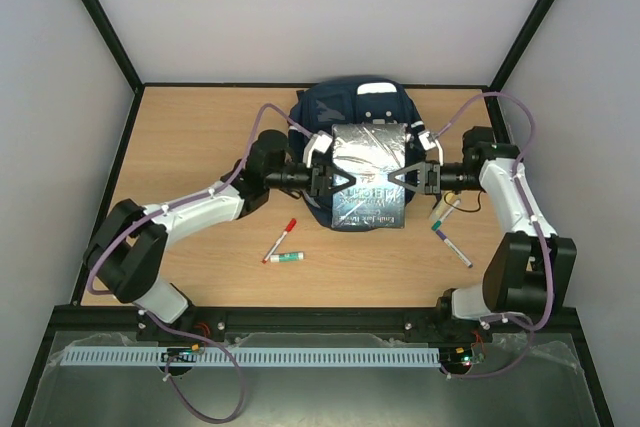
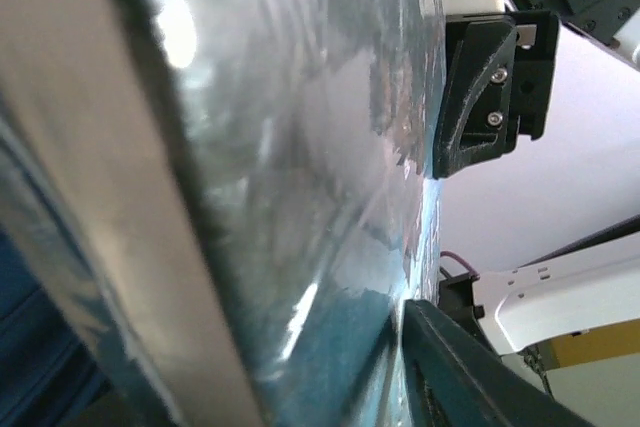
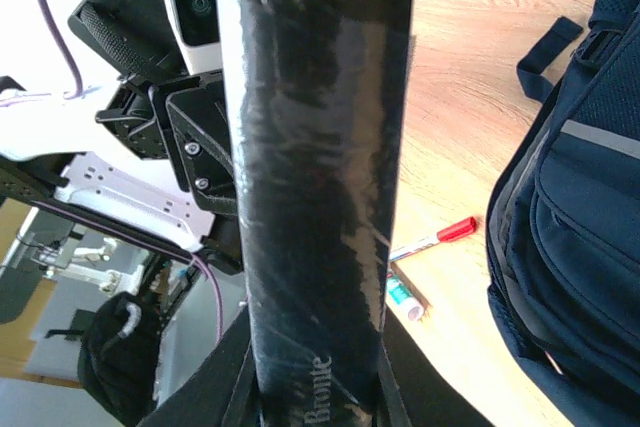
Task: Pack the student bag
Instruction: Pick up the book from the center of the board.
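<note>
A book (image 1: pixel 368 172) with a glossy silver-grey cover hangs level above the navy student bag (image 1: pixel 350 102), which lies at the back middle of the table. My left gripper (image 1: pixel 333 184) holds the book's left edge, and the one finger (image 2: pixel 470 377) that shows presses on the cover (image 2: pixel 330 197). From the other side, my right gripper (image 1: pixel 405 179) is shut on the book's black spine (image 3: pixel 310 197), a finger on each side of it (image 3: pixel 315 397). The bag's front pocket and a grey strip (image 3: pixel 570 217) show at the right in the right wrist view.
A red-capped marker (image 1: pixel 281 238) and a short green-and-white pen (image 1: pixel 286 257) lie in front of the bag on the left. Two more markers (image 1: pixel 452 245) lie by the right arm. Dark frame rails border the table.
</note>
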Controlling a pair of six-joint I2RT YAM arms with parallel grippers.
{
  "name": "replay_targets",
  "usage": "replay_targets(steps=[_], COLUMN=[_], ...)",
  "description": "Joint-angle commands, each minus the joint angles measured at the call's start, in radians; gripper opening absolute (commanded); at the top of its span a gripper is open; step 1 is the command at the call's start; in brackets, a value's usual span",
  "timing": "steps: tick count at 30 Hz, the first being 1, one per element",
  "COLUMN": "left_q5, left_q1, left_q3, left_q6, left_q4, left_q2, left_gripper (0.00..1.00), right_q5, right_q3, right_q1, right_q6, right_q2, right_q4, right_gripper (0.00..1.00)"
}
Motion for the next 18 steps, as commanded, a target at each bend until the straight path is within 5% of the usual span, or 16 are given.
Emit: replay_targets(steps=[1,9,18], left_q5=[0.133,0.150,-0.023], left_q1=[-0.007,0.001,0.011], left_q3=[0.046,0.075,0.078], left_q6=[-0.076,-0.190,-0.284], left_q4=[0.182,0.243,0.269], left_q2=[0.004,-0.002,-0.051], left_gripper=[0.41,0.29,0.07], right_q5=[-0.095,-0.102,-0.156], right_q3=[0.036,0.058,-0.008], right_q1=[0.000,0.000,0.000], right_q6=[0.002,0.016,0.108], right_q2=[0.051,0.124,0.087], right_q4=[-0.021,-0.038,0.043], right_gripper=[0.15,0.52,0.67])
